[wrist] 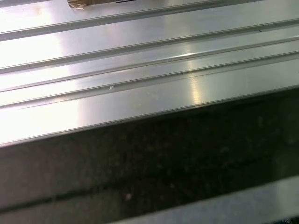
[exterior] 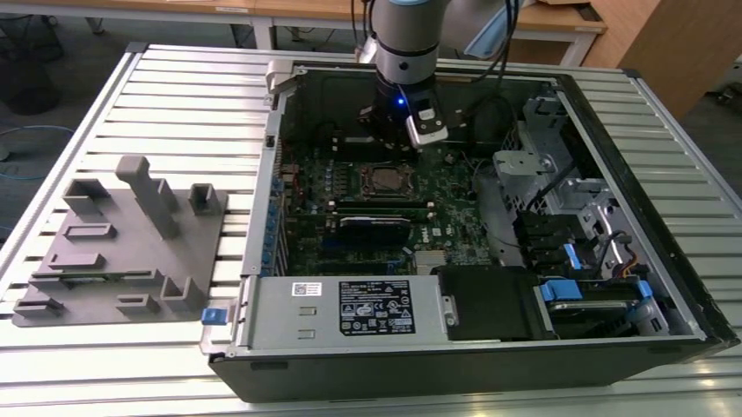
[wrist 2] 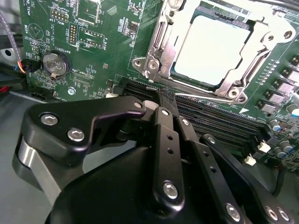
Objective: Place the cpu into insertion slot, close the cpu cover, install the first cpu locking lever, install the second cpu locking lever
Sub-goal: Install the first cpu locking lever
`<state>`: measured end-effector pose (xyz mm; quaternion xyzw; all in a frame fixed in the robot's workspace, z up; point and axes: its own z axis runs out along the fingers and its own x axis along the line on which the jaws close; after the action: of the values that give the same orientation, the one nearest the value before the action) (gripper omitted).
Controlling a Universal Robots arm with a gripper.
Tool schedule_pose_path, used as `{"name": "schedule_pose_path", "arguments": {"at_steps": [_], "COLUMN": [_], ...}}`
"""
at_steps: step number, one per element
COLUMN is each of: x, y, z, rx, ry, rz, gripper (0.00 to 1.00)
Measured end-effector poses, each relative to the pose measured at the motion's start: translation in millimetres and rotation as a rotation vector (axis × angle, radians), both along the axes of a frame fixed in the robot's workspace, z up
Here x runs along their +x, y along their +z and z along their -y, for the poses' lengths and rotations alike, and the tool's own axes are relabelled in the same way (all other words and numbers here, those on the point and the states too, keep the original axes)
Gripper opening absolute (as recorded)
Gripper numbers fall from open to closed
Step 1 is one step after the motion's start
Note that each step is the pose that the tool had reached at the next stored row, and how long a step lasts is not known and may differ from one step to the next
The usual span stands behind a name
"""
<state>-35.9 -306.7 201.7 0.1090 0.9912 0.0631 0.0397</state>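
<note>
Your hand (wrist 2: 164, 95) hangs low over the motherboard (wrist 2: 93, 28). Its fingers are pressed together with nothing between them that I can see, and their tips sit just beside the long black memory slots (wrist 2: 215, 119), near the socket's edge. Closed like that, it looks set up as a slim pusher rather than a grasper, which would suit the thin metal parts around the socket. The cpu (wrist 2: 217, 49) already lies flat in the insertion slot (exterior: 383, 180), silver top up. The cpu cover (wrist 2: 161, 46) appears to be down around it, its window framing the chip. I cannot tell whether either locking lever is hooked. The open computer case (exterior: 464, 369) lies on its side on the slatted worktop (exterior: 174, 87), so the board faces up to you.
</note>
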Motion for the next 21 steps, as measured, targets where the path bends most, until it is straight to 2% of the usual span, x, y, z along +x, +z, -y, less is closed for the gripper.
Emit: {"name": "schedule_pose_path", "arguments": {"at_steps": [9, 17, 21], "x": [-3.0, -3.1, -5.2], "y": [-0.1, -2.4, -2.6], "z": [0.0, 0.6, 0.6], "rx": [-0.0001, -0.0015, -0.0016], "ry": [-0.001, -0.001, -0.001], "rz": [0.0058, 0.0246, 0.0282], "gripper": [0.11, 0.11, 0.11]}}
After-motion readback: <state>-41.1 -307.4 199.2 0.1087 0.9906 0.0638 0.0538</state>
